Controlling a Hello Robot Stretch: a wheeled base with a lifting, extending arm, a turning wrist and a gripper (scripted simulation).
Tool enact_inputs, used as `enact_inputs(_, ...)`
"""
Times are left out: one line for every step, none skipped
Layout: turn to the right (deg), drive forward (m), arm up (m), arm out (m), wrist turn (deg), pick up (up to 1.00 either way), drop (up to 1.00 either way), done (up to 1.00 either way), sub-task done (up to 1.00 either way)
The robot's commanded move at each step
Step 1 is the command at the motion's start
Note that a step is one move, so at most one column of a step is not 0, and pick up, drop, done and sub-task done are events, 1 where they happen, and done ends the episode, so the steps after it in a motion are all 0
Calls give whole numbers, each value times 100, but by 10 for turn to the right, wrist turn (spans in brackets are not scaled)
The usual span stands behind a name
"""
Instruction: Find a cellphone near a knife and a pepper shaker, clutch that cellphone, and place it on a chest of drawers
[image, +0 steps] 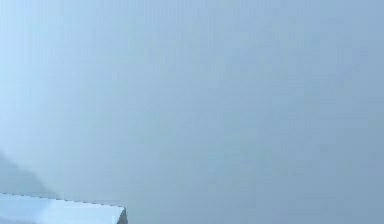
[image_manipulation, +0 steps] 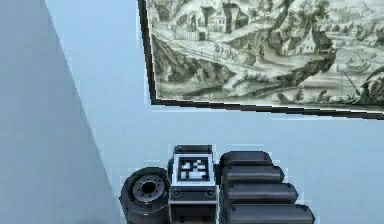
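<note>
In the arm side view the arm (image_manipulation: 260, 190) shows as stacked dark segments at the bottom edge, close to a pale blue wall. A white square with black marks (image_manipulation: 193, 168) sits on its end. Left of that square is a dark round body, which I take for the gripper (image_manipulation: 147, 196). Its far end and fingers cannot be made out, so I cannot tell whether it holds anything.
A large framed landscape print (image_manipulation: 265, 45) hangs on the blue wall (image_manipulation: 100, 110) straight beyond the arm. In the forward view a blue wall (image: 200, 100) stands very close, with the corner of a pale flat surface (image: 60, 211) at the bottom left.
</note>
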Motion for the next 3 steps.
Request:
enact_inputs(-450, 0, 0, 0, 0, 0, 0, 0, 0)
enact_inputs(-90, 0, 0, 0, 0, 0, 0, 0, 0)
enact_inputs(-450, 0, 0, 0, 0, 0, 0, 0, 0)
